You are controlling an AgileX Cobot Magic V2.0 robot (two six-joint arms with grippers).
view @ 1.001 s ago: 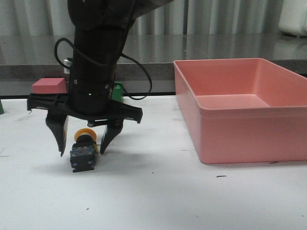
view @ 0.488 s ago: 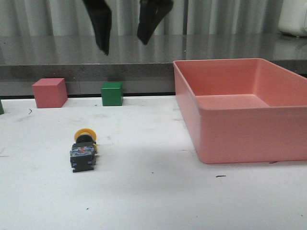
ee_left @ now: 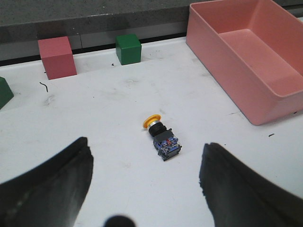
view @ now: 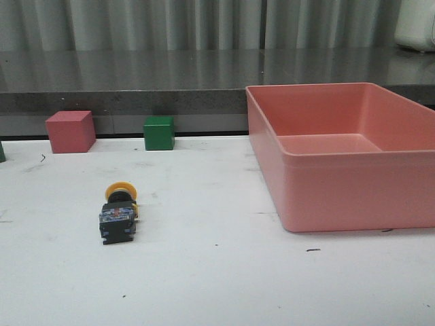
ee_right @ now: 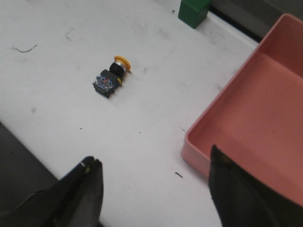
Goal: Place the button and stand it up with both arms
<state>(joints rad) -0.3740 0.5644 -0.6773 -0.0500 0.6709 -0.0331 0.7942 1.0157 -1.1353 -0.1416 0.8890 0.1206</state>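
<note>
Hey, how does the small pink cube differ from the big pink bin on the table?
The small pink cube is a closed solid block, while the big pink plastic bin is an open box with nothing in it. The cube is far smaller than the bin. The cube sits at the table's far left edge beside the green cube; the bin sits on the right. The cube is a deeper pink than the bin.

light: even, soft, overhead | shadows: faint, short under button (view: 118,216) and bin (view: 353,156) | glare: dull sheen on rear ledge (view: 136,75) | focus: bench (view: 217,285) sharp; wrist-view hand fingers (ee_left: 52,184) blurred | grain: mild
</note>
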